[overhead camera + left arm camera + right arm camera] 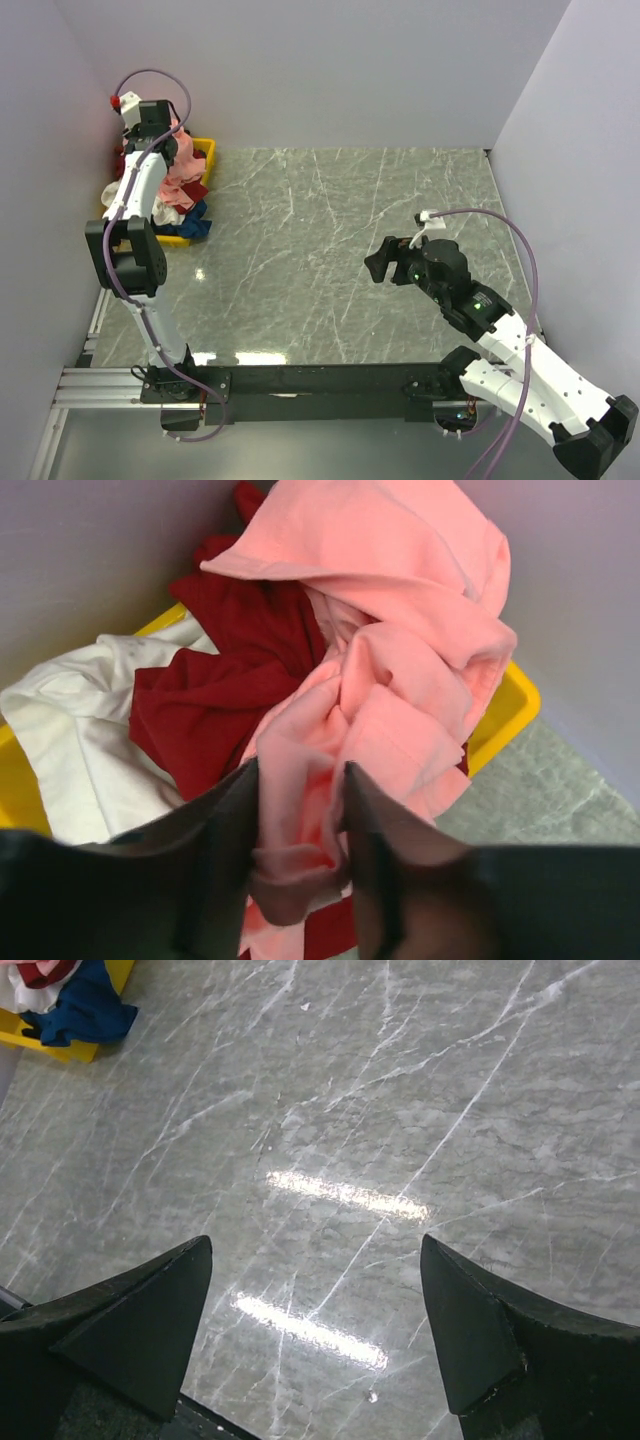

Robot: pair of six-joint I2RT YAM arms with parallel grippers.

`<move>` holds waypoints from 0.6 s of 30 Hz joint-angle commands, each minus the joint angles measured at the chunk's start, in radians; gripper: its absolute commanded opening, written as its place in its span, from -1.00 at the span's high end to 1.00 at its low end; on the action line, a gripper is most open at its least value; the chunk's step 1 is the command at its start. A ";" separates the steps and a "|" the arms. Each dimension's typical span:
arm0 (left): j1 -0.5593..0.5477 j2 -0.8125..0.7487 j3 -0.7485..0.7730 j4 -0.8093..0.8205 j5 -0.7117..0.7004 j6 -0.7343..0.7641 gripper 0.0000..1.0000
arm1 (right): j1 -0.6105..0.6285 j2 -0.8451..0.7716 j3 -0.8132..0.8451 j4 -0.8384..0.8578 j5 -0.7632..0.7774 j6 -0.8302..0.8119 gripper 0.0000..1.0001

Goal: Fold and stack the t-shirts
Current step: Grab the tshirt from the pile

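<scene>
Left hand (298,780) is down in the laundry heap. Its two fingers (232,850) press against either side of a bunched fold of the salmon-pink t-shirt (410,670), so it's narrowed down and pinching that cloth. Rest of the pink shirt piles up past the fingertips, all crumpled, draped over the top of the heap and reaching toward the wall (90,550).

Just left of the pinched fold is the dark red t-shirt (215,695), partly tucked under the pink one. Further left, the white t-shirt (75,730) touches the red. All of that is heaped in the yellow tray (508,712), which sits in the far left corner of the tabletop (420,1100), right up against the wall. From the right wrist view, a blue t-shirt (85,1010) hangs over the tray's edge onto the marble.

Right hand (315,1250) is well apart from the pile, over grey-veined tabletop toward the right side, fingers spread wide and holding nothing. Every shirt is a rumpled lump, none folded.
</scene>
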 commanded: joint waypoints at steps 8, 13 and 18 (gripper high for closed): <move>0.001 -0.111 0.145 -0.012 0.086 0.063 0.99 | 0.002 0.017 0.026 0.032 0.021 -0.004 -0.80; 0.000 -0.200 0.215 0.025 0.195 0.109 0.99 | 0.002 0.043 0.039 0.047 -0.005 0.006 -0.78; 0.000 -0.307 0.206 0.140 0.362 0.116 0.99 | 0.002 0.069 0.061 0.061 -0.009 0.002 -0.76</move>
